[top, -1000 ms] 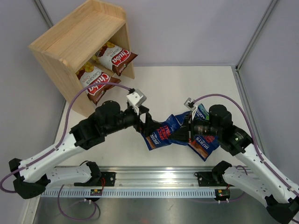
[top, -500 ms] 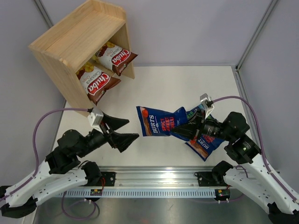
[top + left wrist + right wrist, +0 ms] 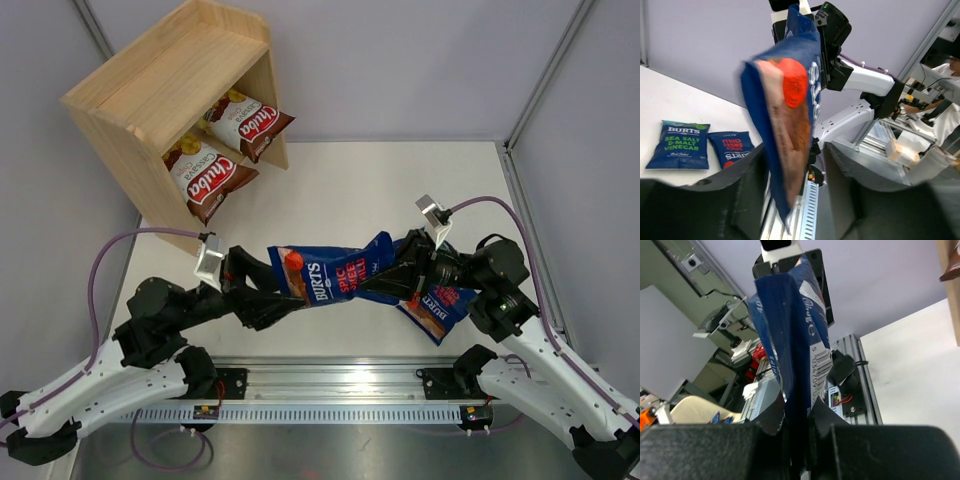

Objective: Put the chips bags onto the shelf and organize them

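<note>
Since half a second ago the right arm has brought its bag to the left arm, and the left claw [image 3: 287, 288] now straddles the end of the blue bag [image 3: 335, 277] that was hanging free before.

The shelf [image 3: 160, 75] stands at the far left corner of the table [image 3: 330, 190], with 2 brown bags [image 3: 210, 178] on its lower tier, both poking out past the front edge. The blue bag is stretched in the air between the arms, well clear of the shelf. The right claw [image 3: 395, 275] is pinched tight on its other end. The left wrist view shows the left claw [image 3: 790, 192] about half open, a finger on each side of the bag and neither pressing on it.

If the right claw lets go before the left one clamps, the glossy bag would likely slide out and drop. A grip on only the thin seam could also tear loose.

The green-label bag [image 3: 679, 145] and red-label bag [image 3: 732, 150] lie flat on the table beside each other, and the shelf and brown bags sit as before.
</note>
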Action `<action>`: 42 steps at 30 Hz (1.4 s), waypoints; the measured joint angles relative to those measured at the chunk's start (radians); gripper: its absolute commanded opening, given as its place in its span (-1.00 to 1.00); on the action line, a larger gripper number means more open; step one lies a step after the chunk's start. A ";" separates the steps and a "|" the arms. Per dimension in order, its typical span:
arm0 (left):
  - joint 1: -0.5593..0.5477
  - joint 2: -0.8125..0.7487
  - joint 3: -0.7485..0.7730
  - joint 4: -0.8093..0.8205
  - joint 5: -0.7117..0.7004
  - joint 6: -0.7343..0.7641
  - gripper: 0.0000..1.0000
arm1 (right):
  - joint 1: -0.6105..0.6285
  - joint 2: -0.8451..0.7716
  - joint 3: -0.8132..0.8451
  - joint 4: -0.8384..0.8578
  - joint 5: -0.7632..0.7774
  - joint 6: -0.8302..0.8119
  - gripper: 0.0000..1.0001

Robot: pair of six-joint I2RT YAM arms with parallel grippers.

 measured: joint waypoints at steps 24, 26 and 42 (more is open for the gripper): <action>-0.014 0.019 0.149 -0.302 0.003 0.080 -1.00 | 0.021 -0.066 0.013 -0.241 -0.023 -0.186 -0.37; -0.007 0.001 0.167 -0.336 0.001 0.084 -1.00 | 0.010 -0.086 0.015 -0.251 -0.021 -0.190 -0.38; -0.003 0.074 0.256 -0.393 0.032 0.090 -1.00 | 0.009 -0.003 0.036 -0.096 -0.024 -0.100 -0.50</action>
